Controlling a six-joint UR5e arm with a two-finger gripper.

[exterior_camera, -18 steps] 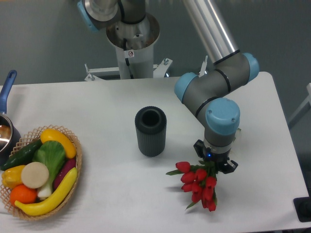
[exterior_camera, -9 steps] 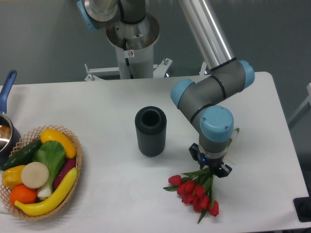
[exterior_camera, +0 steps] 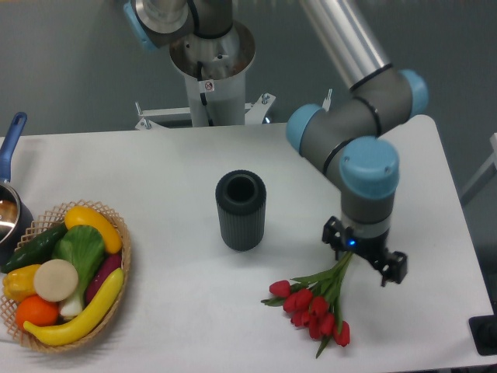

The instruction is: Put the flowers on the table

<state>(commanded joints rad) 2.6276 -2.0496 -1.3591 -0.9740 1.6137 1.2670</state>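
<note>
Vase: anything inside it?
The vase stands upright with a dark open mouth and nothing sticking out. Its bottom is in shadow. The tulips lie on the table.

We see red flowers [exterior_camera: 311, 305] with green stems on a white tabletop [exterior_camera: 155, 171], a dark ribbed vase [exterior_camera: 241, 210], and a tan wicker basket [exterior_camera: 116, 233] of colourful vegetables.

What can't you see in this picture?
- The flowers' stem ends: hidden under the gripper in the camera view.
- Inside the vase: too dark.
- The pot: cut off by the left edge.
</note>
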